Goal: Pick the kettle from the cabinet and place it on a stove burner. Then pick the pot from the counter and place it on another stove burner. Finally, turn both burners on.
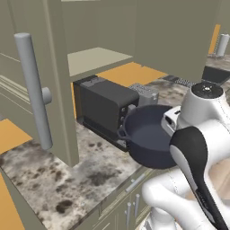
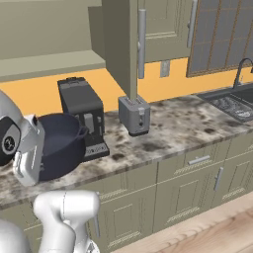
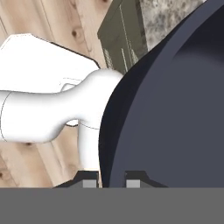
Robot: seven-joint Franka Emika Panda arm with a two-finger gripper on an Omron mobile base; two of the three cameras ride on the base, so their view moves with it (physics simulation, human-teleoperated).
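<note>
A: Nearest the lens? The gripper (image 3: pixel 112 177), its fingertips (image 3: pixel 89 178) clamped on either side of the pot (image 3: pixel 175 109) rim.

B: And the pot (image 1: pixel 148 139) itself? Held at the counter (image 1: pixel 67 179) front edge, just beside the coffee machine (image 1: pixel 105 108).

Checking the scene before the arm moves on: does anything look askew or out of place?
Yes: the pot sits tilted, its mouth turned up and away from the coffee machine, the gripper clamped on its rim. Nothing looks spilled or damaged.
</note>
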